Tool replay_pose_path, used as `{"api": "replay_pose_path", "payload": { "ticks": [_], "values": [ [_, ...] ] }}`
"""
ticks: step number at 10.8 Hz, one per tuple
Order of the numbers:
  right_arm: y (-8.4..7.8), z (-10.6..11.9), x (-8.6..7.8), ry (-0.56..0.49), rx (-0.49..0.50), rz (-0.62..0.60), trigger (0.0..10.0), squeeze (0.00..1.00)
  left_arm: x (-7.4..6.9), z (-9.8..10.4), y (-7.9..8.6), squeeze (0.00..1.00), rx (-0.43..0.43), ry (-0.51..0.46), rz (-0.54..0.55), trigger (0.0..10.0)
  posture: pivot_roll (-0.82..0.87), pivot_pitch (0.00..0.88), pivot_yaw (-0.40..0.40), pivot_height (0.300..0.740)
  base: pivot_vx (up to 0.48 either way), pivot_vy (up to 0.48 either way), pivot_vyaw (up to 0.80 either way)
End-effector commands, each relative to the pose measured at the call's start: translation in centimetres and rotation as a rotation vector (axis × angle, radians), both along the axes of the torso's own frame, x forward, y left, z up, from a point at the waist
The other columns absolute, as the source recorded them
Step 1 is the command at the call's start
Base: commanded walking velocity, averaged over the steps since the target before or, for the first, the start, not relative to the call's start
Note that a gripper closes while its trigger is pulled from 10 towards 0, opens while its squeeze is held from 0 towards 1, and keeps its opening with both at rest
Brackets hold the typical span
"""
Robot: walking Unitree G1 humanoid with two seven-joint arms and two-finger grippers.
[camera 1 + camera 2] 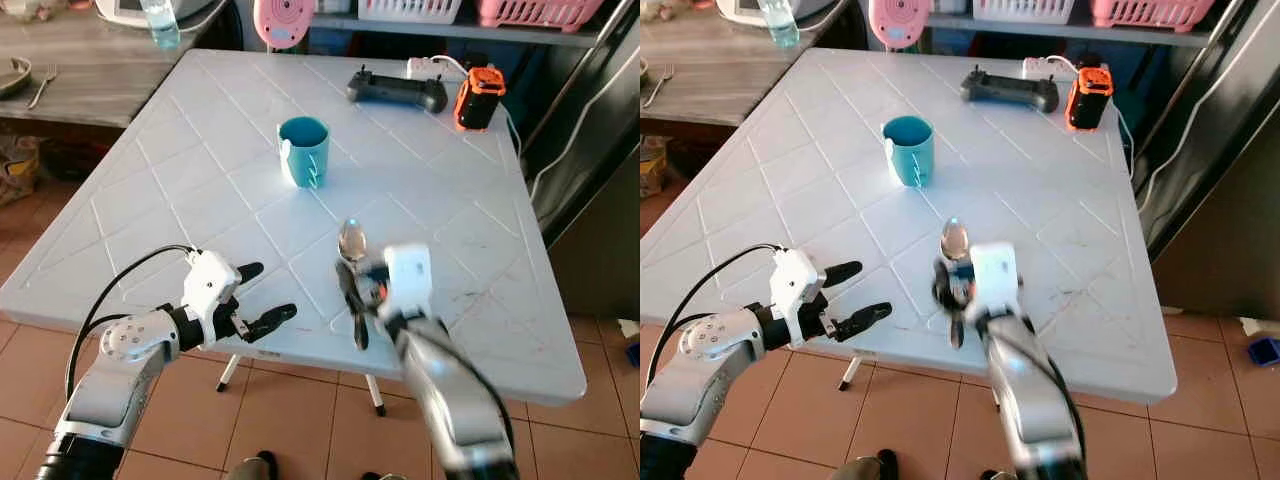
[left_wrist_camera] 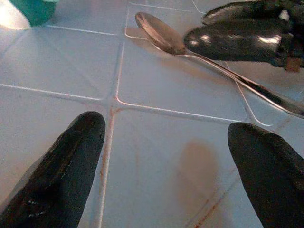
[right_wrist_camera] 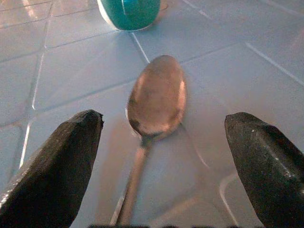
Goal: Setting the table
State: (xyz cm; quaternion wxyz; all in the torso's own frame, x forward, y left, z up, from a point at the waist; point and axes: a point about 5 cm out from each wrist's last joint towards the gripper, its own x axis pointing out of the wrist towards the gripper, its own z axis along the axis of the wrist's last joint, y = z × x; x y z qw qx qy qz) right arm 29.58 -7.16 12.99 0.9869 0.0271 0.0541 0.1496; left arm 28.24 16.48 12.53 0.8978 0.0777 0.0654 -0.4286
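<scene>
Both pincers spread wide; right pincer (image 1: pixel 352 300) straddles spoon (image 3: pixel 156 102), nothing legible.

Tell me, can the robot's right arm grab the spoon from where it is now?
Probably yes. The right gripper is open, with one finger on each side of the spoon, which lies flat on the white table. Nothing sits between them, and the green cup stands farther off.

The table (image 1: pixel 180 180) is free at left and lower right; the cup (image 1: pixel 303 150) stands at centre, the controller (image 1: pixel 396 90) at top.
</scene>
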Motion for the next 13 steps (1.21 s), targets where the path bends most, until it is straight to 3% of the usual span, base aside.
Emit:
{"api": "replay_pose_path", "payload": {
  "ticks": [1,2,3,5,9,10,11,12,13],
  "values": [
    [1.8,-0.2,-0.2,0.061,0.073,0.011,10.0,0.0,-0.6,-0.2,-0.3,0.0,0.013,0.014,-0.036,10.0,0.16,0.19,0.006,0.74,0.0,0.0,0.0],
    [2.4,0.2,0.1,0.136,0.116,-0.001,8.5,0.0,-0.7,-0.3,-0.5,0.0,0.01,0.02,-0.045,10.0,0.16,0.192,0.001,0.74,0.0,0.0,0.0],
    [2.6,0.9,0.1,0.19,0.149,-0.025,10.0,0.0,-0.5,-0.1,-0.7,0.0,-0.003,0.02,-0.035,10.0,0.16,0.194,0.001,0.74,0.0,0.0,0.0],
    [3.1,2.3,-0.2,0.227,0.22,-0.027,10.0,0.0,-0.6,-0.3,-1.0,0.0,-0.007,0.033,-0.043,10.0,0.15,0.197,0.007,0.74,0.0,0.0,0.0],
    [2.5,2.2,-2.2,0.414,0.202,0.009,10.0,0.0,-0.4,-0.5,-1.4,0.0,0.005,0.058,-0.06,10.0,0.15,0.196,0.016,0.74,0.0,0.0,0.0],
    [2.5,2.0,-2.7,0.443,0.222,0.029,10.0,0.0,-0.3,-0.5,-1.6,0.0,0.004,0.059,-0.062,10.0,0.15,0.196,0.016,0.74,0.0,0.0,0.0],
    [2.7,0.7,-3.4,0.539,0.235,0.06,10.0,0.0,-0.3,-0.5,-2.2,0.0,-0.007,0.058,-0.071,10.0,0.13,0.194,0.024,0.74,0.0,0.0,0.0],
    [3.0,0.3,-3.5,0.559,0.251,0.09,10.0,0.0,-0.4,-0.6,-2.6,0.0,-0.013,0.062,-0.077,10.0,0.13,0.194,0.024,0.74,0.0,0.0,0.0],
    [2.5,-0.4,-3.2,0.561,0.205,0.064,10.0,0.0,-0.4,-0.7,-2.7,0.0,-0.017,0.064,-0.081,10.0,0.12,0.193,0.026,0.74,0.0,0.0,0.0]
  ]
}}
